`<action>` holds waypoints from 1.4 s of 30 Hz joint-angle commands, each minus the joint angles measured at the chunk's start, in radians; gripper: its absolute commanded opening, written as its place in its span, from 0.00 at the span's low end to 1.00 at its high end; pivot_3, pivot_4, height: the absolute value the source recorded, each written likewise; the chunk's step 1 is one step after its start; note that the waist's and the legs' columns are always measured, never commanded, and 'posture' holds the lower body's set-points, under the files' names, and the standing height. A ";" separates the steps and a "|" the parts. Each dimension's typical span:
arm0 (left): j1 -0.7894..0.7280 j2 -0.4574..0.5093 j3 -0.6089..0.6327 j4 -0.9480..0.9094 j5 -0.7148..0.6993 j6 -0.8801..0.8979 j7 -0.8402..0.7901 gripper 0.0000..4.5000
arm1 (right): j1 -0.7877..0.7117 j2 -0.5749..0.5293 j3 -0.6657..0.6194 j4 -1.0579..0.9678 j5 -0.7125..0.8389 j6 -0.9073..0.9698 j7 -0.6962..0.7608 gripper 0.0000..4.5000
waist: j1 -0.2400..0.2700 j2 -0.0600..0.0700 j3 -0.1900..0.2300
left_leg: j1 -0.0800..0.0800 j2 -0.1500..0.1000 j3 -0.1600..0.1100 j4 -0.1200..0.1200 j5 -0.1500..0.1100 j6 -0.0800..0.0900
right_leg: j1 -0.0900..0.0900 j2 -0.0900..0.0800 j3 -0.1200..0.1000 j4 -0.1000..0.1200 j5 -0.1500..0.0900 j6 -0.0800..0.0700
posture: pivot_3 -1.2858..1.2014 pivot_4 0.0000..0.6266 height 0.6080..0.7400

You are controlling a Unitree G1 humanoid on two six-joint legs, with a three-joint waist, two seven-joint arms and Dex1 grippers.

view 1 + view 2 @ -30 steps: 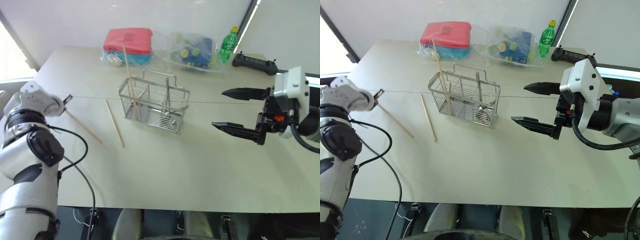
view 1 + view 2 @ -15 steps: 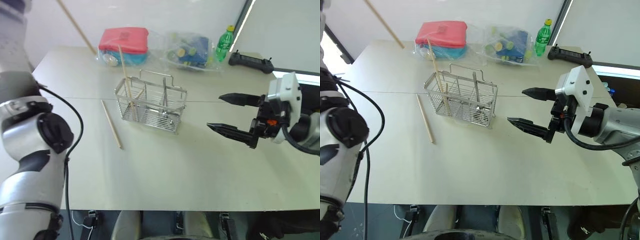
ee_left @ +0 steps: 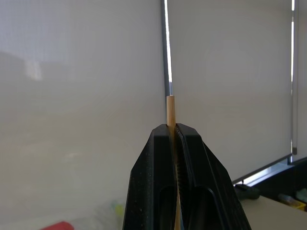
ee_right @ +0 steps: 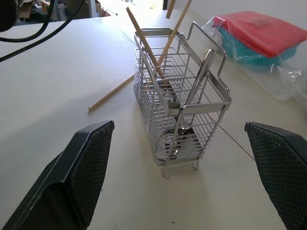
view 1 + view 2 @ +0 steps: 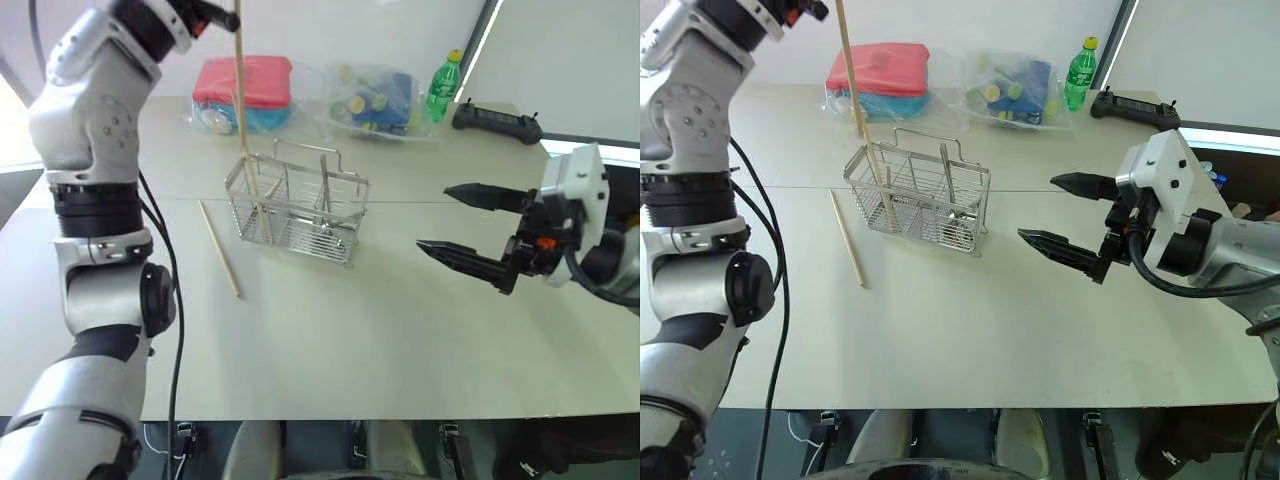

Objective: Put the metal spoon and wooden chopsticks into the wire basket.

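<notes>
One chopstick (image 3: 170,111) is pinched between the left fingers (image 3: 156,163), tip protruding.

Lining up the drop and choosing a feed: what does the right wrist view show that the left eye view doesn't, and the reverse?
Right wrist view adds a clear look at the metal spoon standing in the wire basket. Left eye view adds the left arm and the held chopstick, upright above the basket, and the open right gripper. Both share the basket, a second chopstick leaning inside it and a third chopstick lying on the table beside it.
</notes>
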 commanded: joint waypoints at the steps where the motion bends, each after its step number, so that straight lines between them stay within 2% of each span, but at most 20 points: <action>1: 0.028 -0.014 -0.014 -0.082 -0.004 0.022 0.001 0.01 | 0.000 0.005 -0.054 -0.029 0.018 -0.018 -0.018 1.00 | 0.000 0.000 0.000 | 0.000 0.000 0.000 0.000 0.000 0.000 | 0.000 0.000 0.000 0.000 0.000 0.000 | 0.52 0.24 0.58; 9: 0.083 -0.070 0.017 -0.139 -0.026 0.070 0.080 0.01 | 0.006 -0.001 -0.067 -0.027 0.042 -0.013 -0.015 1.00 | 0.001 0.000 0.000 | 0.000 0.000 -0.001 0.000 0.000 0.000 | 0.000 0.000 0.000 0.000 0.000 0.000 | 0.52 0.24 0.58; 16: 0.094 -0.071 0.032 -0.155 -0.038 0.094 0.109 0.01 | 0.001 -0.008 -0.058 -0.016 0.038 -0.019 -0.012 1.00 | 0.001 0.000 0.000 | 0.000 0.000 -0.001 0.000 0.000 0.000 | 0.000 0.000 0.000 0.000 0.000 0.000 | 0.52 0.24 0.58; 19: 0.107 -0.074 0.039 -0.173 -0.057 0.112 0.108 0.21 | -0.006 -0.006 -0.050 -0.009 0.033 -0.022 -0.011 1.00 | 0.001 0.000 0.000 | 0.000 0.000 -0.001 0.000 0.000 0.000 | 0.000 0.000 0.000 0.000 0.000 0.000 | 0.52 0.24 0.58; 25: 0.102 -0.075 0.068 -0.204 -0.122 0.169 0.123 0.91 | -0.018 -0.005 -0.039 0.005 0.026 -0.023 -0.005 1.00 | 0.002 0.000 0.000 | 0.000 0.000 -0.001 0.000 0.000 0.000 | 0.000 0.000 0.000 0.000 0.000 0.000 | 0.52 0.24 0.58; 26: 0.100 -0.073 0.072 -0.206 -0.130 0.175 0.126 0.98 | -0.019 -0.004 -0.037 0.006 0.024 -0.024 -0.003 1.00 | 0.001 0.000 0.000 | 0.000 0.000 -0.001 0.000 0.000 0.000 | 0.000 0.000 0.000 -0.001 0.000 0.000 | 0.52 0.24 0.58; 36: 0.027 -0.058 0.128 -0.167 -0.166 0.199 0.183 0.98 | -0.037 0.000 -0.011 0.027 -0.003 -0.038 0.013 1.00 | 0.001 0.000 0.000 | 0.000 0.000 -0.001 0.000 0.000 0.000 | 0.000 0.000 0.000 0.000 0.000 0.000 | 0.52 0.24 0.58; 42: -0.131 -0.005 0.211 -0.094 -0.248 0.276 0.234 0.98 | -0.034 0.011 0.018 0.017 -0.021 -0.053 0.022 1.00 | 0.000 0.000 0.000 | -0.001 0.000 -0.001 0.000 0.000 0.000 | 0.000 0.000 0.000 -0.001 0.000 0.000 | 0.52 0.24 0.58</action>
